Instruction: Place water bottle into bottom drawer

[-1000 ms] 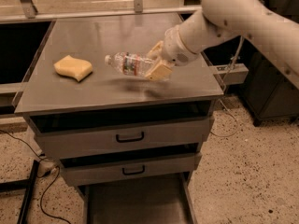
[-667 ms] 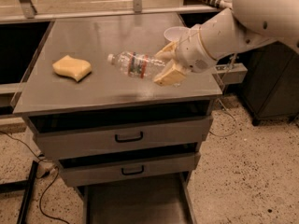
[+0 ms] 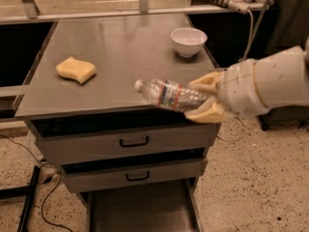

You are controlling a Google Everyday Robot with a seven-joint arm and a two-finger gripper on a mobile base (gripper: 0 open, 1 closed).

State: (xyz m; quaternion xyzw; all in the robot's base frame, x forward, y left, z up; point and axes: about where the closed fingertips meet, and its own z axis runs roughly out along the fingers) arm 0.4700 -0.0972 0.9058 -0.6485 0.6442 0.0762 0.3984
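The desk (image 3: 125,52) is a grey, faintly glossy metal top on a cabinet of drawers. Two things lie directly on it. A yellow sponge (image 3: 76,70) sits flat toward the left side. Well apart from it, a white bowl (image 3: 189,41) stands upright near the far right corner. Above the desk's front right edge the gripper (image 3: 200,99) hangs, its fingers clasped around the water bottle (image 3: 169,94), which is held roughly level, cap to the left. The cabinet stands on a speckled floor (image 3: 251,178). At the left of the floor lies a black bar (image 3: 28,199), perhaps part of a frame.
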